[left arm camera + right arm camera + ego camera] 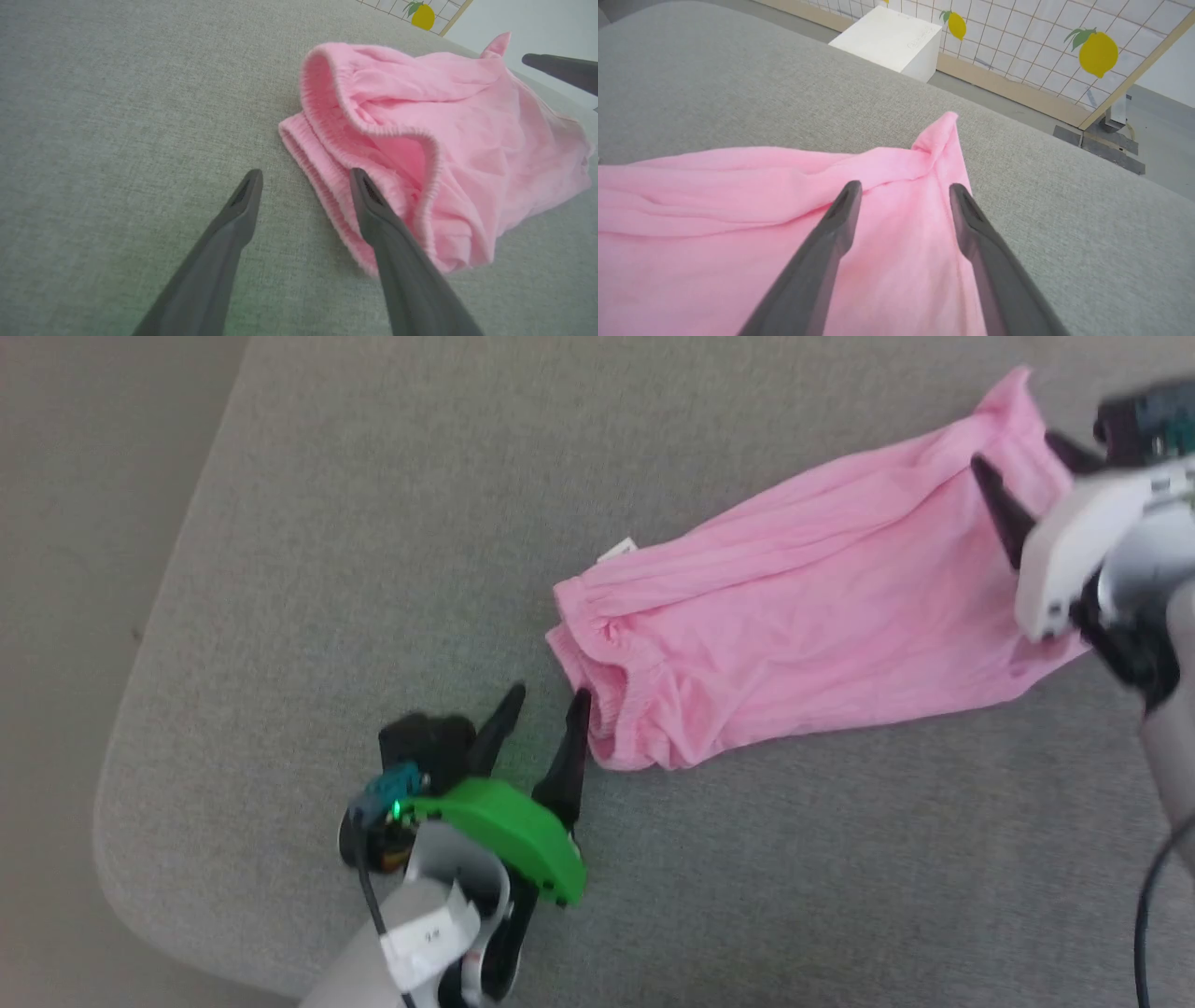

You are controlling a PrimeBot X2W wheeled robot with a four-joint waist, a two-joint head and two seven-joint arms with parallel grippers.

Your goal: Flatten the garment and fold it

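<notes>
Unclenched, empty, at both ends of rumpled garment (794, 616) on desk (373, 523).
Nearest, left claw (549, 695) gaping beside waistband (327, 186): pinch both layers low; farther, right claw (1013, 453) gaping over hem corner (945, 128): grip, then draw apart evenly.

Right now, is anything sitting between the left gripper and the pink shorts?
Nothing visible does. The left gripper is open right beside the shorts, with one fingertip at the edge of the gathered waistband and the other over the bare grey surface.
</notes>
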